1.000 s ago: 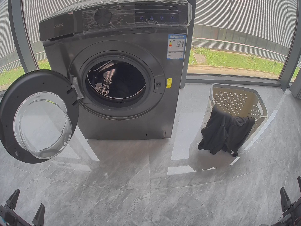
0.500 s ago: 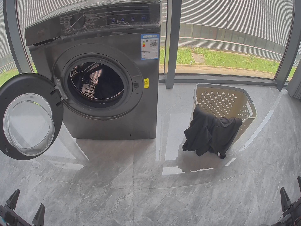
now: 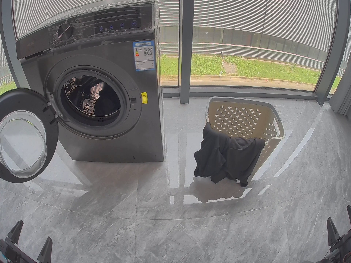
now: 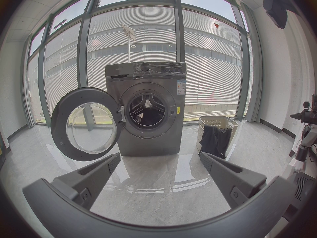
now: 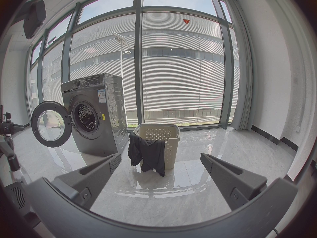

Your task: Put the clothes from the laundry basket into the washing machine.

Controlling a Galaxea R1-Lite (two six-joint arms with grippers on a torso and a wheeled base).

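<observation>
Everything in the head view is sliding leftward compared with a second ago, washing machine (image 3: 146,128) and laundry basket (image 3: 244,103) together. This suggests the camera is swinging to the right rather than the things shifting. The basket is now sitting nearer the middle, probably to line it up for a first pick. A dark garment (image 3: 226,157) is hanging over the basket's near rim and trailing down its front wall toward the floor, which is leaving plenty of loose cloth exposed for grasping. The machine's round door (image 3: 22,136) is standing swung wide to the robot's left, leaving the drum mouth unobstructed. The left gripper (image 3: 32,234) and right gripper (image 3: 340,216) are waiting low at the bottom corners, well apart from both basket and machine.

Seen from the left wrist, the left gripper (image 4: 159,159) is holding its fingers spread wide with nothing between them. It is facing the machine, with the basket standing beside it.

Seen from the right wrist, the right gripper (image 5: 158,159) is likewise gaping wide and carrying nothing. It is pointing almost straight at the draped garment, so this arm seems the better placed for the first grab.
</observation>
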